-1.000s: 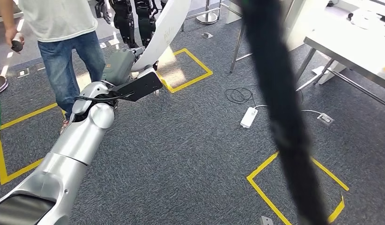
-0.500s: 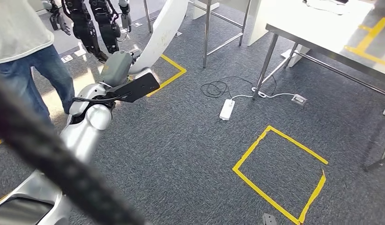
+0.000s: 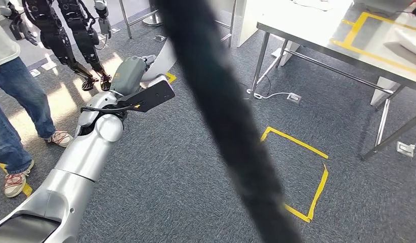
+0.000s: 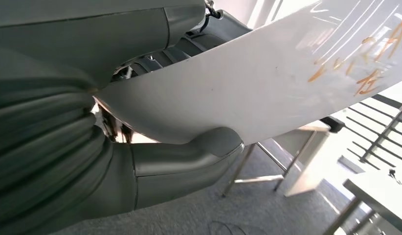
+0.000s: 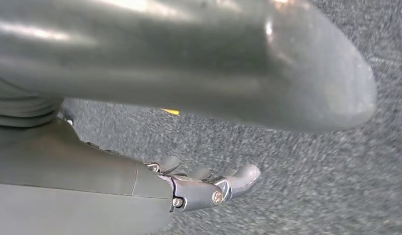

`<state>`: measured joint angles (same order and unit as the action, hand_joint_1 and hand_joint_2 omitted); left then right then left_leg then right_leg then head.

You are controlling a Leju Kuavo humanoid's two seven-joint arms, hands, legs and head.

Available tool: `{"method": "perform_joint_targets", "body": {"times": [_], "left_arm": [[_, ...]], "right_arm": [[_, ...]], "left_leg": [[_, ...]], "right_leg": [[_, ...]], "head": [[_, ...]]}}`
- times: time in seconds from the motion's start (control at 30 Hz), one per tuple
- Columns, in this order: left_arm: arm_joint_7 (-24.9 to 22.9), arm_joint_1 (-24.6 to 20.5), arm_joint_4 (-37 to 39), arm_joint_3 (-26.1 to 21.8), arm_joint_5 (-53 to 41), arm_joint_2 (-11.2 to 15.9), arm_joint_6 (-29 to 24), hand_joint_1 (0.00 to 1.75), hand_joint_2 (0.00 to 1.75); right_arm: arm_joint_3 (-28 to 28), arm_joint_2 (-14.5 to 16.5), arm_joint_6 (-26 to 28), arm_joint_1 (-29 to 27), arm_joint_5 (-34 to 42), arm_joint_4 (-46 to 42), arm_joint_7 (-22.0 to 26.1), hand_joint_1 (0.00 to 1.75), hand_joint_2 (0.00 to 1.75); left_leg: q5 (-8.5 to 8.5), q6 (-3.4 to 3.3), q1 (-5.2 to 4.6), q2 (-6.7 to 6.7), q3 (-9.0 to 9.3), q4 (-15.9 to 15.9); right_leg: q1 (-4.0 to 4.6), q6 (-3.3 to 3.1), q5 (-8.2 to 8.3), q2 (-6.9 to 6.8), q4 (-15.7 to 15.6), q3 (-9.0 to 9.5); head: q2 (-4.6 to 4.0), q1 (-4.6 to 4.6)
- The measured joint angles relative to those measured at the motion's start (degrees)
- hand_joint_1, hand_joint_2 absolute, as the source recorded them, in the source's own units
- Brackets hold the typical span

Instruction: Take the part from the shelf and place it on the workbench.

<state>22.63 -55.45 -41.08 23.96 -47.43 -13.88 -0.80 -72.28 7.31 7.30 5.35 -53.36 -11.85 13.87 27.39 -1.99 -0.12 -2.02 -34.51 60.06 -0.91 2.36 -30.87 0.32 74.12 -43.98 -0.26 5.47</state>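
The left hand [image 4: 140, 161] grips the curved white part [image 4: 248, 93] (orange writing on its face), thumb pressed against its underside, holding it up off the grey carpet [image 3: 185, 167]. The workbench [image 3: 317, 30] stands well apart from the part. The right hand [image 5: 204, 183] hangs over the carpet, fingers loosely extended, holding nothing.

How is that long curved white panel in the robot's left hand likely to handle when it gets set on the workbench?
The white panel probably stays stiff: it keeps its curve while reaching well past the left hand. Its glossy surface may slip under the thumb. Being curved, it might rock on the workbench.
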Motion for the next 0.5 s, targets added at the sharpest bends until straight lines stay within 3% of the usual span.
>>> {"method": "perform_joint_targets", "body": {"times": [0.03,0.13,0.2,0.27,0.33,0.4,0.43,0.47,0.5], "left_arm": [[0.01,0.1,-0.01,0.0,0.0,0.0,0.03,1.75,1.75],[0.08,0.12,-0.19,-0.01,0.0,0.02,0.05,1.75,1.75],[0.11,0.11,-0.27,-0.02,0.0,0.03,0.05,1.75,1.75],[0.1,0.1,-0.37,-0.03,0.0,-0.01,0.05,1.75,1.75],[0.13,0.0,-0.54,-0.04,0.01,0.01,0.05,1.75,1.75],[0.15,0.12,-0.54,-0.06,0.02,0.3,0.06,1.75,1.75],[0.13,0.3,-0.45,-0.07,0.02,0.5,0.07,1.75,1.75],[0.1,0.54,-0.36,-0.08,0.02,0.69,0.07,1.75,1.75],[0.08,0.71,-0.29,-0.08,0.02,0.8,0.08,1.75,1.75]], "right_arm": [[0.0,-0.01,-0.05,-0.07,-0.01,0.0,-0.01,0.0,0.0],[0.0,-0.02,-0.32,0.0,-0.06,0.0,-0.01,0.0,0.0],[0.0,-0.03,-0.45,0.1,-0.08,0.0,0.01,0.0,0.0],[0.0,-0.06,-0.53,-0.02,-0.08,0.0,0.01,0.0,0.0],[0.0,-0.09,-0.58,-0.09,-0.08,0.0,0.0,0.0,0.0],[0.01,-0.11,-0.66,0.09,-0.11,0.0,0.01,0.0,0.0],[0.01,-0.11,-0.69,0.18,-0.14,0.0,0.01,0.0,0.0],[0.02,-0.11,-0.72,0.22,-0.16,0.0,0.0,0.0,0.0],[0.02,-0.11,-0.73,0.17,-0.18,0.0,-0.02,0.0,0.0]], "left_leg": [[0.05,-0.04,-0.1,-0.64,0.04,0.01],[0.28,0.19,-0.47,-2.34,0.24,-0.02],[0.4,0.71,-0.58,-3.29,0.4,-0.16],[0.64,1.38,-0.5,-3.93,0.67,-0.27],[2.24,2.02,-0.4,-2.12,-0.1,1.89],[5.54,2.47,-0.17,0.71,-3.16,8.57],[6.93,2.61,-0.06,1.38,-4.98,12.28],[7.49,2.73,0.04,1.65,-6.32,14.85],[6.89,2.79,0.14,1.75,-6.7,15.25]], "right_leg": [[0.1,-0.22,1.42,-0.23,-2.49,1.44],[0.97,-1.36,5.12,-3.38,-13.28,7.34],[1.45,-1.99,5.27,-4.03,-15.01,8.03],[1.29,-2.52,5.61,-2.82,-15.56,8.14],[0.81,-3.09,6.0,-1.78,-16.13,8.54],[0.53,-3.41,6.15,-0.55,-16.27,8.68],[0.5,-3.48,6.17,0.19,-16.26,8.67],[0.47,-3.49,6.17,1.0,-16.25,8.67],[0.43,-3.45,6.17,1.81,-16.19,8.66]], "head": [[0.0,0.01],[0.0,-0.02],[0.0,-0.05],[0.0,-0.05],[0.0,-0.18],[0.0,-0.33],[0.0,-0.36],[0.0,-0.36],[0.0,-0.36]]}}
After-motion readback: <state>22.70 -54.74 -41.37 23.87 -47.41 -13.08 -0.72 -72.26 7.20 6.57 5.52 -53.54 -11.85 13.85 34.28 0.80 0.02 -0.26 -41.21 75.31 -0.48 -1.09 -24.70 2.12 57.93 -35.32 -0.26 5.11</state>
